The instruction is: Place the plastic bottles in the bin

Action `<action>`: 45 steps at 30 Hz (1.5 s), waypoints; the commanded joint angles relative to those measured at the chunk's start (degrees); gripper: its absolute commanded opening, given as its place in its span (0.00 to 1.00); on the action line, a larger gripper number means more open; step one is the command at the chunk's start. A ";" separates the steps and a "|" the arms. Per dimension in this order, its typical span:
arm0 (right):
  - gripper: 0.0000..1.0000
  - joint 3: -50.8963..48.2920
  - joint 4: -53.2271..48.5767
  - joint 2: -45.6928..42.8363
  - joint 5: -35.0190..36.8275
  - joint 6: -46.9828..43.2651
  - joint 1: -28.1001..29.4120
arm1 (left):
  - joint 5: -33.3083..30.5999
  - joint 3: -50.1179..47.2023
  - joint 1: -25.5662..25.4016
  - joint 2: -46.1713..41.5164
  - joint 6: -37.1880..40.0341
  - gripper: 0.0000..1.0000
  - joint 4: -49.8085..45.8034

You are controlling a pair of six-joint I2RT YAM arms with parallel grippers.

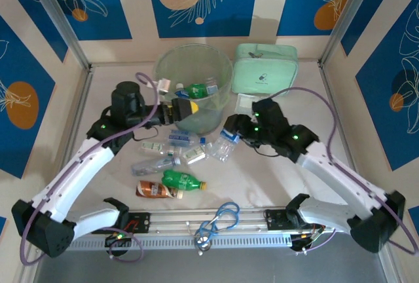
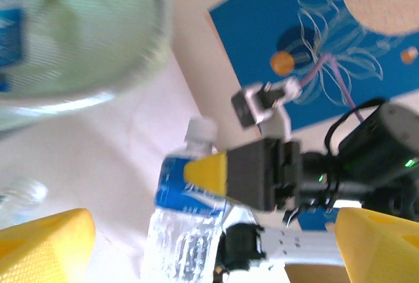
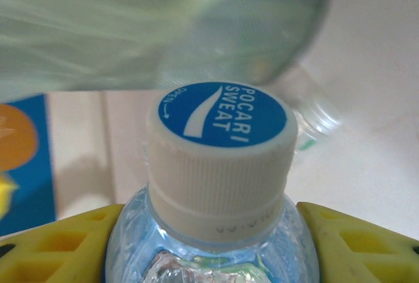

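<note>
Right gripper (image 3: 213, 244): clamped on Pocari Sweat bottle (image 3: 216, 165) at the shoulder, frame centre.
Left gripper (image 1: 185, 107): fingers apart, empty, beside bin (image 1: 194, 46).
Handling: I judge it light, thin-walled, crushable; squeeze gently.

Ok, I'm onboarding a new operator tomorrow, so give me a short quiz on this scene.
1. True or false: the right gripper is closed on a clear bottle with a blue-topped cap.
2. Where is the left gripper? A) right by the bin B) over the blue cord loop C) on the mint case
3. Which colour of bottle lies beside the green bottle on the table?
Key: 1 true; 2 A; 3 the brown-orange bottle.
</note>
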 commanded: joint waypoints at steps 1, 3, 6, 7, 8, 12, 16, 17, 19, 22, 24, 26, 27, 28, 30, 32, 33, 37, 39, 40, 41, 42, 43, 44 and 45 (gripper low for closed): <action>0.60 1.73 3.48 -4.89 -3.63 -2.77 -2.14 | 2.86 3.47 -5.23 1.74 3.27 1.00 2.69; 0.60 1.93 5.32 -7.26 -5.33 -2.94 -3.25 | 3.11 4.35 -7.54 3.41 3.76 1.00 3.32; 0.60 1.93 7.87 -9.41 -7.63 -2.78 -4.40 | 3.23 4.19 -9.77 5.11 2.06 1.00 6.77; 0.61 1.67 9.09 -10.08 -8.22 -2.55 -4.66 | 3.88 3.55 -10.41 5.64 0.40 1.00 9.33; 0.61 1.28 10.50 -10.80 -8.76 -2.21 -4.84 | 4.89 2.75 -11.05 6.31 -1.81 1.00 12.71; 0.61 0.45 15.11 -12.89 -10.88 -1.05 -5.91 | 6.54 -0.19 -12.91 8.12 -8.85 1.00 23.89; 0.62 0.08 18.35 -13.31 -12.24 0.62 -6.62 | 7.61 -1.20 -13.97 9.06 -11.54 1.00 28.49; 0.62 0.08 18.87 -13.22 -12.56 0.81 -6.84 | 8.34 -1.35 -14.27 9.29 -12.45 1.00 30.21; 0.62 0.08 19.80 -13.14 -13.03 1.24 -7.17 | 9.72 -1.82 -14.69 9.83 -14.45 1.00 33.44; 0.63 -0.01 21.04 -12.85 -13.87 2.03 -7.59 | 10.16 -2.65 -15.09 10.21 -16.36 1.00 36.63; 0.63 -0.05 21.63 -12.56 -14.15 2.32 -7.58 | 10.06 -2.97 -15.26 10.63 -16.99 0.98 37.62; 0.63 -0.48 22.07 -12.59 -14.15 2.75 -7.59 | 10.32 -3.11 -15.49 11.06 -17.61 0.95 38.77; 0.63 -0.75 22.33 -12.66 -14.20 2.99 -7.59 | 10.47 -3.14 -15.59 11.31 -17.83 0.93 39.46; 0.63 -1.01 22.54 -12.73 -14.20 3.19 -7.63 | 10.58 -3.17 -15.66 11.47 -18.06 0.91 39.93; 0.63 -1.39 22.83 -12.77 -14.16 3.45 -7.59 | 10.59 -3.37 -15.74 11.75 -18.62 0.88 41.32; 0.63 -1.50 22.82 -12.89 -13.87 3.38 -7.59 | 10.75 -3.50 -15.82 11.99 -19.40 0.86 42.59; 0.63 -1.56 22.61 -13.02 -13.55 3.29 -7.59 | 10.84 -3.42 -15.96 12.05 -19.61 0.85 42.68; 0.63 -1.84 21.87 -12.82 -12.88 2.99 -7.64 | 11.20 -3.33 -16.09 12.39 -18.94 0.82 41.58; 0.64 -1.95 21.68 -12.59 -12.88 2.94 -7.59 | 11.29 -3.24 -16.09 12.48 -18.47 0.80 40.93; 0.63 -2.01 21.45 -12.54 -12.73 2.95 -7.59 | 11.37 -3.16 -16.10 12.62 -18.27 0.79 40.75; 0.63 -2.15 21.27 -12.55 -12.67 2.91 -7.59 | 11.46 -3.07 -16.07 12.73 -18.13 0.78 40.54; 0.63 -2.29 21.31 -12.49 -12.57 2.85 -7.59 | 11.47 -2.91 -16.14 12.83 -17.96 0.77 40.17; 0.63 -2.38 21.18 -12.43 -12.38 2.72 -7.61 | 11.47 -2.69 -16.12 12.99 -17.60 0.77 39.60; 0.63 -2.51 21.07 -12.43 -12.15 2.70 -7.59 | 11.55 -2.55 -16.08 13.01 -17.25 0.77 38.99; 0.63 -2.55 20.90 -12.41 -12.11 2.55 -7.59 | 11.64 -2.41 -16.10 13.15 -16.94 0.76 38.62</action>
